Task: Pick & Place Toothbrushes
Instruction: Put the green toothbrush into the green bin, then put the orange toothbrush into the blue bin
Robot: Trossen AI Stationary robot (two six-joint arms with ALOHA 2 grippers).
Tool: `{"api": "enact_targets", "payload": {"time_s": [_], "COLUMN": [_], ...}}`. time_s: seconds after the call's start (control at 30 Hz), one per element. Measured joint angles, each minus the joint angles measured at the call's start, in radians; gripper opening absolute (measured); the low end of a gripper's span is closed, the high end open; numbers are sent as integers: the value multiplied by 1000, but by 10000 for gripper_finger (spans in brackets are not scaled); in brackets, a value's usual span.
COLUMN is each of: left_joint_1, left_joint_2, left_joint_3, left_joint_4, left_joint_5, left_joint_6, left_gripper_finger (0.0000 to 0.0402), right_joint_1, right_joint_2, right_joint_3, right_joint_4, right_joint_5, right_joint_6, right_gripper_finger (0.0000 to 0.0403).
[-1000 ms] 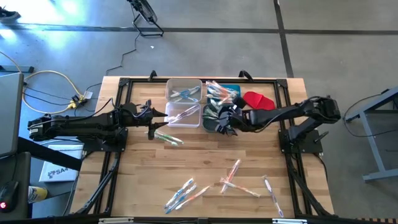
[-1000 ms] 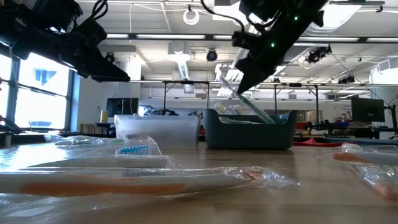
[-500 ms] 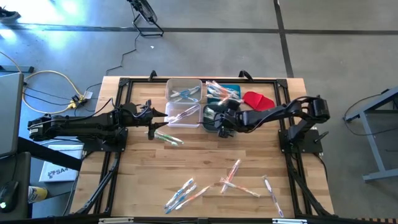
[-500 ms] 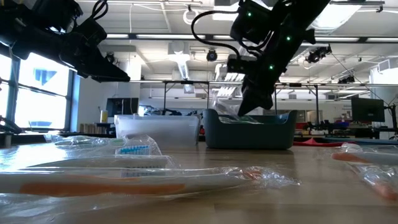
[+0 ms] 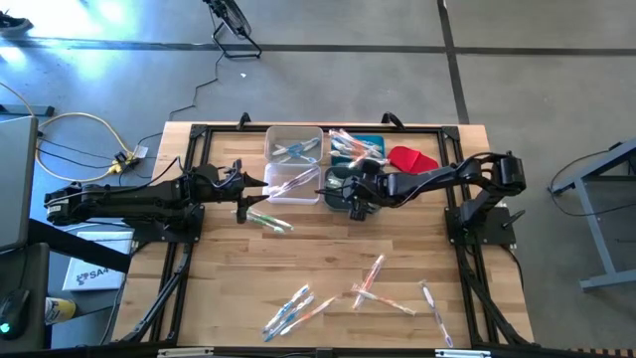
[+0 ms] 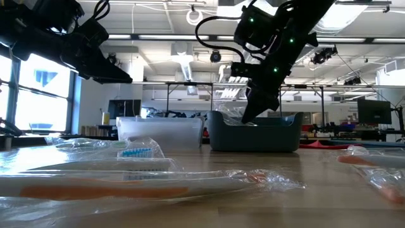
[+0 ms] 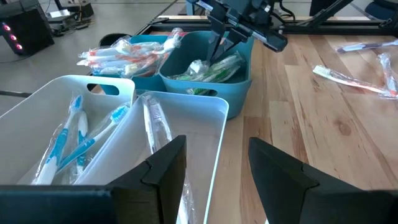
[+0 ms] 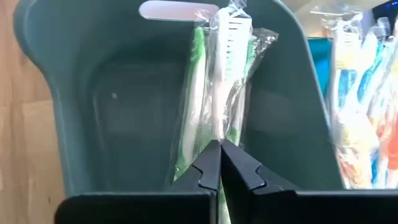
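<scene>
Right gripper [image 8: 219, 163] is clenched on a green wrapped toothbrush [image 8: 225, 74] inside the dark teal bin [image 8: 93, 93]. In the right wrist view the brush's long axis runs straight away from the fingertips, bristle head at the far end near the bin's handle slot; a second green brush lies parallel just beside it. The high view places this gripper [image 5: 355, 198] over the same bin [image 5: 333, 182] at centre of frame, but hides the held brush under the wrist. The low view shows the gripper [image 6: 251, 111] dipping behind the bin's near wall [image 6: 253, 133], so the grip itself cannot be seen there.

Left gripper [image 7: 214, 167] hangs with its fingers spread and holding nothing, over the near white bin [image 7: 186, 124]. That bin holds one clear wrapped brush lying lengthwise. The high view shows this gripper [image 5: 241, 194] left of the white bins.

The left wrist view shows the contents sorted by colour: blue brushes [image 7: 74, 134] in the far white bin, orange brushes [image 7: 124, 56] in the light blue bin, green ones in the teal bin.

The high view shows the loose toothbrushes [image 5: 373, 283] scattered along the lower part of the table [image 5: 219, 278], lying at mixed diagonals, one pair crossed. Two green brushes lie just below the left gripper. A red cloth [image 5: 412, 159] sits right of the bins.
</scene>
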State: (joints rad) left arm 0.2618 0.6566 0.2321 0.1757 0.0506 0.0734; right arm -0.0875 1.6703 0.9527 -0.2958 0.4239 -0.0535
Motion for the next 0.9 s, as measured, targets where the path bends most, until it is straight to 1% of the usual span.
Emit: {"api": "enact_targets", "payload": {"time_s": [0.37,0.47,0.6,0.73,0.9], "left_joint_1": [0,0,0,0,0], "left_joint_2": [0,0,0,0,0], "left_joint_3": [0,0,0,0,0], "left_joint_4": [0,0,0,0,0], "left_joint_5": [0,0,0,0,0], "left_joint_6": [0,0,0,0,0], "left_gripper_finger": [171,171,171,171,171], "right_joint_1": [3,3,3,3,16], "right_joint_2": [0,0,0,-2,-25], "right_joint_3": [0,0,0,0,5], "right_joint_4": [0,0,0,-1,0], "right_joint_5": [-7,-6,-4,22,31], "right_joint_6": [-23,-23,-13,9,6], "right_gripper_finger": [6,20,56,88,97]}}
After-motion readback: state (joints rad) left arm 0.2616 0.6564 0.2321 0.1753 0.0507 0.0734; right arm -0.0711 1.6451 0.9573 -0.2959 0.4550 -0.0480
